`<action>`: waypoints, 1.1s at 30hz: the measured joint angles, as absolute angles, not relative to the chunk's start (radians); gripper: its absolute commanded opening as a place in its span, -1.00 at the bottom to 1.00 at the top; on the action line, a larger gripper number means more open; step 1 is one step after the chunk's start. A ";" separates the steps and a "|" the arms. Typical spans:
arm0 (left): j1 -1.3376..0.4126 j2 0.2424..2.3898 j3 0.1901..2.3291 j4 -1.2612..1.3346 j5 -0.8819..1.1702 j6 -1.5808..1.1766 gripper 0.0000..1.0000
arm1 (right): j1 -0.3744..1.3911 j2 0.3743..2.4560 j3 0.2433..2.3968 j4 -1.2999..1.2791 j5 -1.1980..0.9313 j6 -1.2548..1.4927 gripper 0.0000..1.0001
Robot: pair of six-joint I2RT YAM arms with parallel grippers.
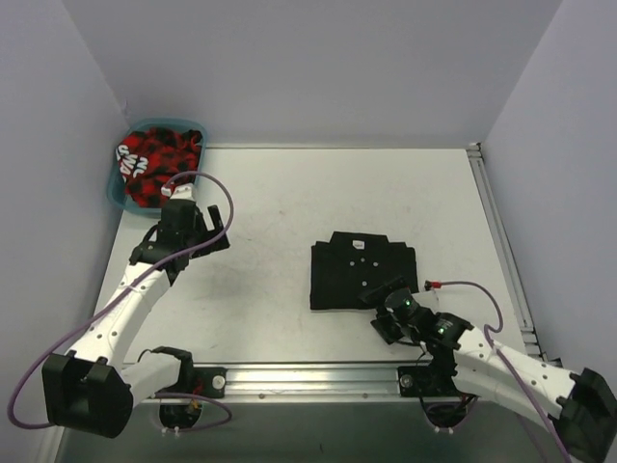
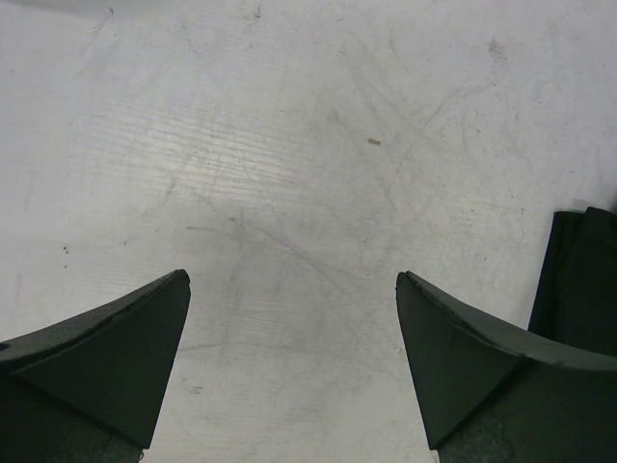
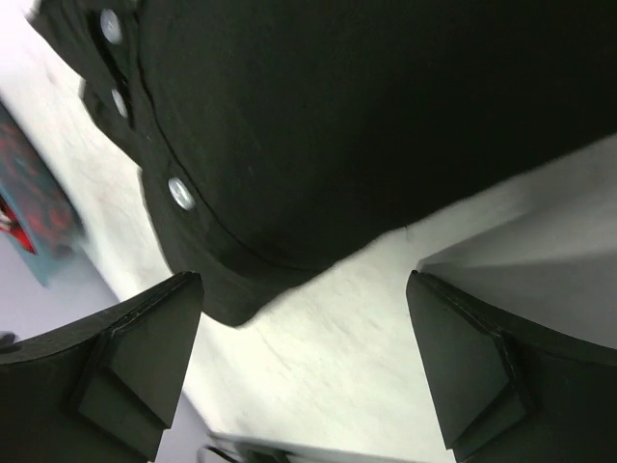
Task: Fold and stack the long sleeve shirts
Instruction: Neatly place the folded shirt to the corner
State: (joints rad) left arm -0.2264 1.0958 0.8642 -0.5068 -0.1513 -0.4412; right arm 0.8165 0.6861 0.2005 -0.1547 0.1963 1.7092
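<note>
On the right half of the tabletop (image 1: 251,289), a black shirt (image 1: 363,274) lies folded into a flat, roughly square packet, collar side far and a row of pale buttons (image 3: 179,193) showing down its front. The right claw (image 3: 305,280) hovers just over the packet's near right corner with its jaws spread wide and nothing between them. The left claw (image 2: 291,280) hangs over bare tabletop well to the left of the shirt, also fully open and empty, with only the shirt's edge at the right of its view. At the far left corner sits a teal basket (image 1: 118,188) holding a bundle of red and black cloth (image 1: 154,164), which may be another shirt, though that cannot be told for sure. The fold of the black shirt looks finished and the step in hand seems to be moving the folded shirt aside to the far right. The next move probably calls for the right claw to shift the folded packet to the far right corner of the tabletop.
</note>
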 measured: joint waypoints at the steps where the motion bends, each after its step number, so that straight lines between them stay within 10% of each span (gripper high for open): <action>1: -0.222 1.096 0.862 -0.508 -0.148 -0.437 0.94 | 0.830 0.722 0.197 -0.120 0.221 1.729 0.81; 7: -0.173 1.088 0.861 -0.506 -0.112 -0.432 0.93 | 0.840 0.895 0.186 0.121 0.325 1.825 0.57; 14: -0.143 1.077 0.857 -0.505 -0.084 -0.432 0.92 | 0.813 1.000 0.175 0.213 0.373 1.882 -0.26; 23: -0.126 1.074 0.851 -0.505 -0.062 -0.433 0.91 | 0.404 1.174 0.240 0.332 0.215 1.739 -0.38; 33: -0.107 1.074 0.847 -0.505 -0.039 -0.433 0.91 | -0.124 1.752 0.779 0.413 -0.186 1.391 -0.56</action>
